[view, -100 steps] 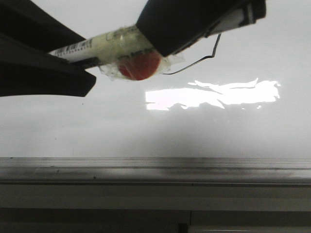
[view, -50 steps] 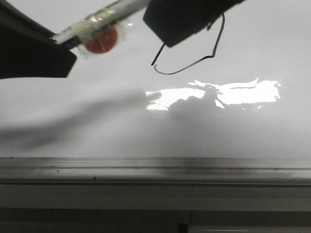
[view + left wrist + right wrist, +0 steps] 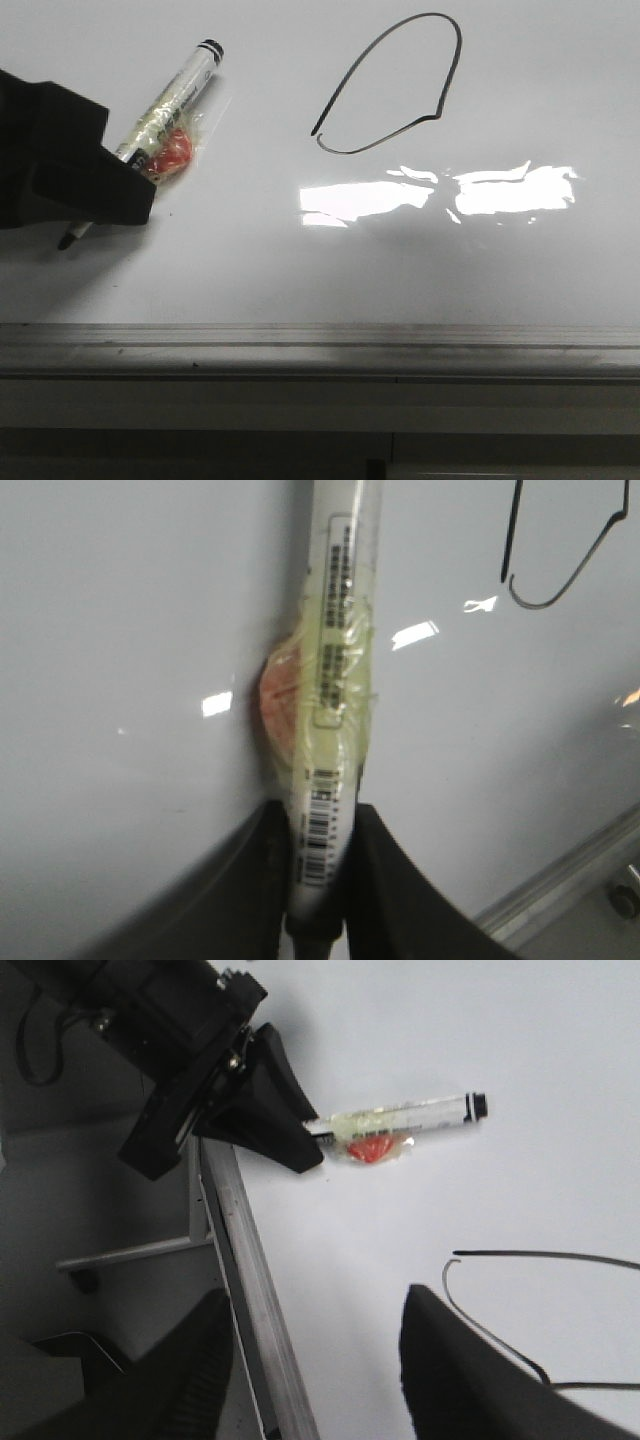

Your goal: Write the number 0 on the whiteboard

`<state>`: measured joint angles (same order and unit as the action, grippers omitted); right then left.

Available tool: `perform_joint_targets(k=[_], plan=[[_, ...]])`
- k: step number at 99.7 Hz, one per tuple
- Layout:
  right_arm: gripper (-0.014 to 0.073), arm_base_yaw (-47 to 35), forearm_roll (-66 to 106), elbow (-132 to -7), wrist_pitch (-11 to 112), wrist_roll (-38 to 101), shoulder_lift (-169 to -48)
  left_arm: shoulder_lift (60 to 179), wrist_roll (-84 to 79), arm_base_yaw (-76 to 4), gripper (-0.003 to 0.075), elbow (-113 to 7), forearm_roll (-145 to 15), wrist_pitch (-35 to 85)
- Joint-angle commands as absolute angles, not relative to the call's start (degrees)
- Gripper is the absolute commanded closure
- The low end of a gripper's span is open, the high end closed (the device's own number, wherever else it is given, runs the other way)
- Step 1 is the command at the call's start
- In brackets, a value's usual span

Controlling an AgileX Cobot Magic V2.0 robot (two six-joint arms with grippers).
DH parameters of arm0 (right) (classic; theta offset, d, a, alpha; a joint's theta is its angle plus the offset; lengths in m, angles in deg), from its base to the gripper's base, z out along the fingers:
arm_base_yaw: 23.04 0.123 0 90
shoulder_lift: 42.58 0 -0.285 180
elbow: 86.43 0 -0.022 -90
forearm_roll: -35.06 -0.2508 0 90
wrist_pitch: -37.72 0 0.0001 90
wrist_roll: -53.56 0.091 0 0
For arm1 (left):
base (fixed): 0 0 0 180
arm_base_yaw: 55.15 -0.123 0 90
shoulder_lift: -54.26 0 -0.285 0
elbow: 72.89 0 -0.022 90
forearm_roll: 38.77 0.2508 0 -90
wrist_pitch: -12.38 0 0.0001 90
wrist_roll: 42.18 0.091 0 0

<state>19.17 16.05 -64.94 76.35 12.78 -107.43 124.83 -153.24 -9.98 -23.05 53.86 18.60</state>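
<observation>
The number 0 (image 3: pixel 400 85) is a thin black lopsided loop with a small gap, drawn on the whiteboard (image 3: pixel 250 260) at the upper middle. My left gripper (image 3: pixel 118 170) is at the board's left, well left of the loop, shut on a white marker (image 3: pixel 165 95) wrapped in clear tape with a red blob. The left wrist view shows the marker (image 3: pixel 335 680) clamped between both fingers of the left gripper (image 3: pixel 318 815), with part of the loop (image 3: pixel 540 605) beyond. My right gripper (image 3: pixel 318 1305) is open and empty over the board's edge, near the loop's gap (image 3: pixel 470 1310).
A grey metal rail (image 3: pixel 320 345) runs along the board's near edge, and it also shows in the right wrist view (image 3: pixel 255 1290). A bright white glare patch (image 3: pixel 440 195) lies below the loop. Off the board are a dark floor and a frame (image 3: pixel 120 1255).
My left gripper has carried the marker left and away from the camera. The loop, half hidden before, now shows whole.
</observation>
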Motion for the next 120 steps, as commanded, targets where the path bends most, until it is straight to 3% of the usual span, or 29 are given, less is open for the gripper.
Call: perform_joint_targets(k=[1, 34, 120], plan=[[0.0276, 18.02, 16.08, -65.89, 74.21, 12.43, -106.43, 124.8, -156.77, -10.04, 0.074, -24.67, 53.07, 25.81], [0.0276, 16.22, 16.08, -63.95, 72.68, 12.43, -106.43, 124.93, -173.86, -10.04, 0.074, -24.67, 53.07, 28.7], [0.0276, 16.22, 16.08, -63.95, 72.74, 12.43, -106.43, 127.7, -176.3, -10.04, 0.0739, -24.67, 53.07, 28.87]])
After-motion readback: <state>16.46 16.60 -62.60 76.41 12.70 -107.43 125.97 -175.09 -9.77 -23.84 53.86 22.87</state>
